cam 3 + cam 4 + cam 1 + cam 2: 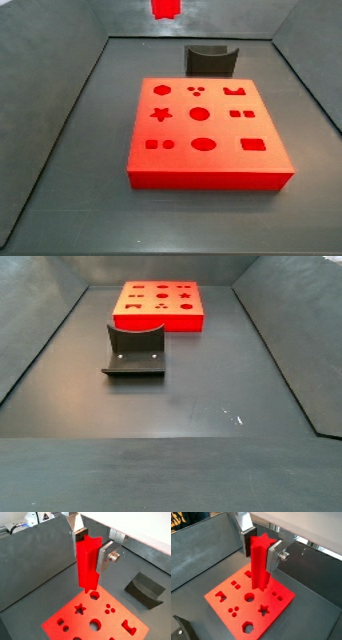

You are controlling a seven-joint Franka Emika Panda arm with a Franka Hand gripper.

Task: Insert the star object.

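Observation:
The star object [87, 562] is a tall bright-red prism with a star-shaped end. It hangs upright between the fingers of my gripper [91, 554], which is shut on it; both wrist views show this [260, 562]. The big flat red block [77, 619] with shaped holes lies on the floor well below. Its star hole [80, 608] is open, and it also shows in a side view [162, 114]. Only the peg's lower end [166, 8] shows in that side view, high above the far end of the bin. The gripper [261, 554] itself is out of both side views.
The dark L-shaped fixture [210, 60] stands on the floor just beyond the block [207, 178], and it also shows in a wrist view [145, 589]. Grey sloping walls enclose the bin. In a side view the fixture [135, 349] stands in front of the block [159, 322].

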